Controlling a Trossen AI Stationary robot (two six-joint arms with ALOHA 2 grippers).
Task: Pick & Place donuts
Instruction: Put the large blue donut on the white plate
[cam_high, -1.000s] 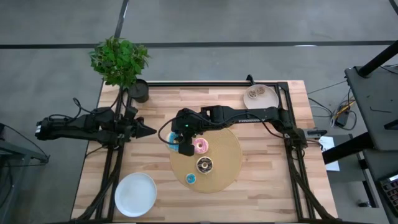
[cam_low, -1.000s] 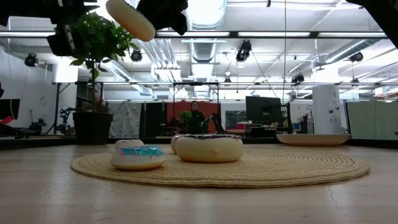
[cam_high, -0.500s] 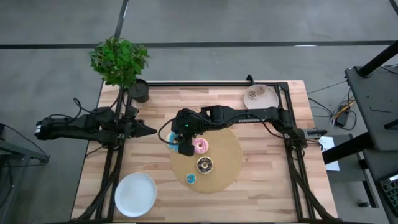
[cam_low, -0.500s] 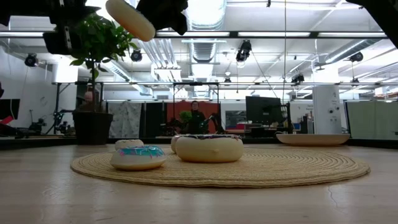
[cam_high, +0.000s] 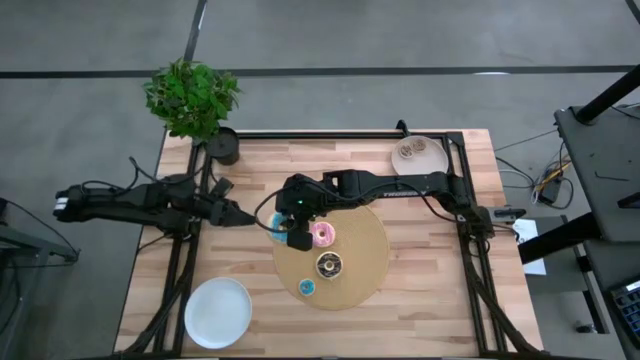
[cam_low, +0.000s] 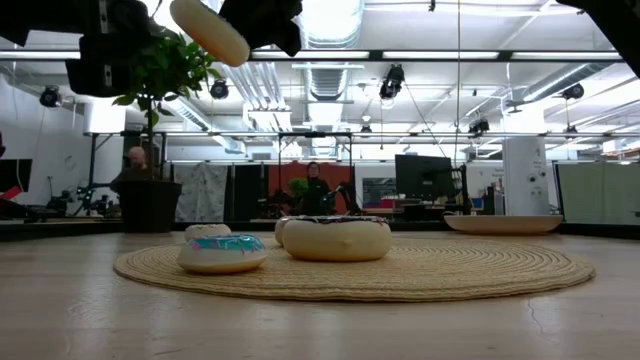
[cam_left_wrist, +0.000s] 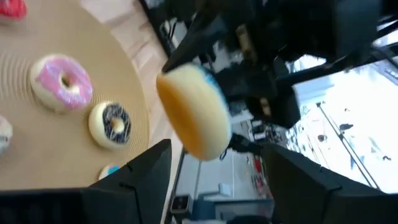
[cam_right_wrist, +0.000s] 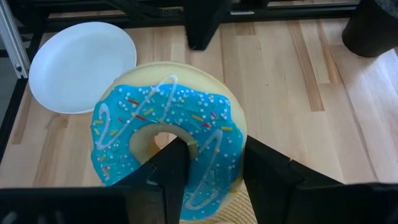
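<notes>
The right end effector (cam_right_wrist: 205, 171) is clamped on the blue-iced donut (cam_right_wrist: 166, 149), one finger through its hole, holding it up off the desk (cam_high: 430, 250) near the frame centre of the high view, at the left edge of the round woven mat (cam_high: 365, 255). The left end effector (cam_left_wrist: 214, 171) points at it from the left with fingers spread and nothing between them, likely set to receive it, though I can't be sure. A pink donut (cam_high: 322, 235), chocolate donut (cam_high: 329, 265) and tiny blue one (cam_high: 307, 288) lie on the mat; a white plate (cam_high: 217, 311) waits lower left.
</notes>
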